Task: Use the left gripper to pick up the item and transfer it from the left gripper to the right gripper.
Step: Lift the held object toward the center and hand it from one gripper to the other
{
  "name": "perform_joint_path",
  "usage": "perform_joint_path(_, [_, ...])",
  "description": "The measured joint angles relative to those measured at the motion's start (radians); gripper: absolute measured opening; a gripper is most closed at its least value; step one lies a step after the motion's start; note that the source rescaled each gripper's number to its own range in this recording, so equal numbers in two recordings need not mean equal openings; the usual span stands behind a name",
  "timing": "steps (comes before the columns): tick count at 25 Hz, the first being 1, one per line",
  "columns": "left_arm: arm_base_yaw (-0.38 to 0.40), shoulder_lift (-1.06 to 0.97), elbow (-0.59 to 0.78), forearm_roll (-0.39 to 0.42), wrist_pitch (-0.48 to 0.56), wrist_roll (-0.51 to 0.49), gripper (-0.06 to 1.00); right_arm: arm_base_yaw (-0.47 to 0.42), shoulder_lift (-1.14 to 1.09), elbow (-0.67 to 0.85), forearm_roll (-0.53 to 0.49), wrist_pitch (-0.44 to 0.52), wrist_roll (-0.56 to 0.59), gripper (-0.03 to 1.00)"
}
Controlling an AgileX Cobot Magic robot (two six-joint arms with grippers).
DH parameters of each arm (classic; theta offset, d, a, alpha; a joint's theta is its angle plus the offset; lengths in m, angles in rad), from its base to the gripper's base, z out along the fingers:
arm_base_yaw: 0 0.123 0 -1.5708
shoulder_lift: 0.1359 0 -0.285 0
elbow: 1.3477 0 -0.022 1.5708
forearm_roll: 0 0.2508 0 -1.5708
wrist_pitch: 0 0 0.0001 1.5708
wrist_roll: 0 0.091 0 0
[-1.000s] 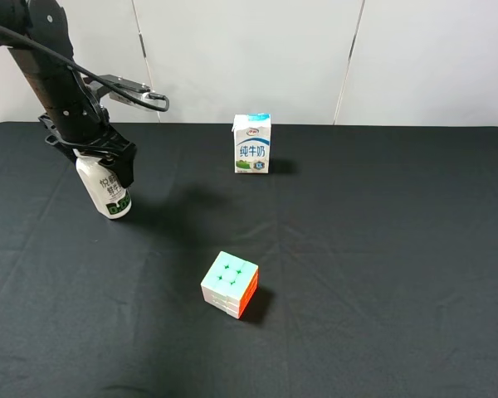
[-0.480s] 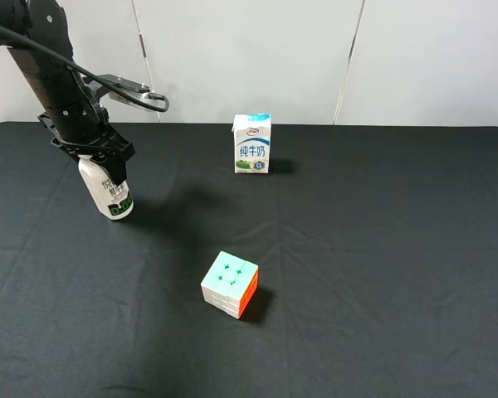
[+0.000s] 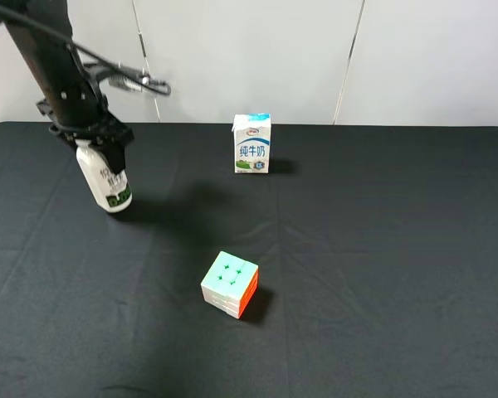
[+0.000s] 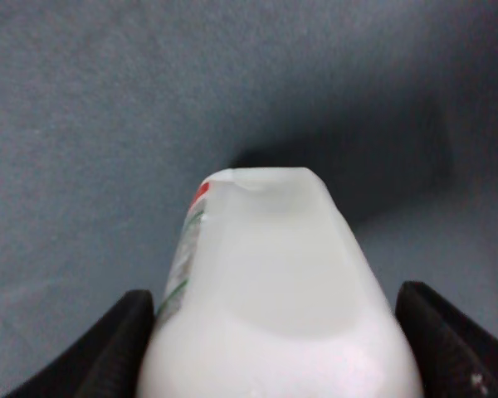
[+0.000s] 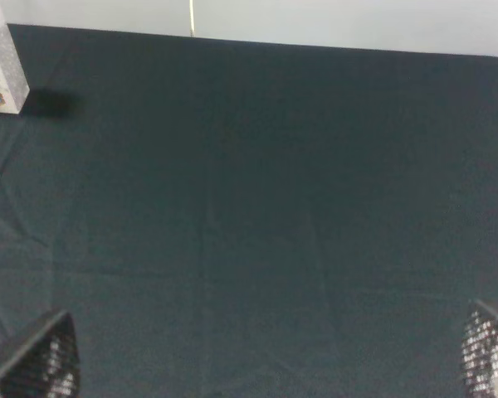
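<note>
Left wrist view: two black wedge fingers (image 4: 120, 352) of the left gripper (image 3: 94, 139), one on each side, clamped on the shoulder of the bottle (image 4: 274, 274), which fills the gap between them completely. Bottle location: upper left of the exterior high frame, hanging below the gripper and tilted, cap end toward the upper left, base toward the lower right. The base looks just clear of the black table cloth (image 3: 382, 249), though contact cannot be ruled out. Handling, by judgement: thin white plastic, smooth and likely slippery. The wall probably gives under a hard squeeze and is stiffer near the cap and base. Weight depends on the fill, which cannot be seen. Free hold for a handover: the lower body at or just above the label band (image 3: 116, 199), the only part not covered by the left gripper. Right gripper (image 5: 261, 355): mesh-faced fingertips (image 5: 37, 361) at the two lower corners of its own view, spread wide, nothing between them; absent from the exterior high frame. Further out: milk carton (image 3: 251, 143), upper centre, upright; puzzle cube (image 3: 230, 283), lower centre; both well apart from the bottle.
</note>
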Motion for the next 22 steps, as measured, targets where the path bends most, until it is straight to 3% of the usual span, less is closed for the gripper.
perform_joint_path(6, [0.000, -0.003, -0.111, -0.002, 0.156, -0.067, 0.01, 0.000, 0.000, 0.000, 0.000, 0.000, 0.000, 1.00])
perform_joint_path(11, [0.000, -0.066, -0.116, -0.027, 0.169, -0.090, 0.01, 0.000, 0.000, 0.000, 0.000, 0.000, 0.000, 1.00])
perform_joint_path(19, [0.000, -0.166, -0.118, -0.135, 0.171, -0.091, 0.01, 0.000, 0.000, 0.000, 0.000, 0.000, 0.000, 1.00])
perform_joint_path(22, [0.000, -0.183, -0.118, -0.230, 0.172, -0.091, 0.01, 0.000, 0.000, 0.000, 0.000, 0.000, 0.000, 1.00])
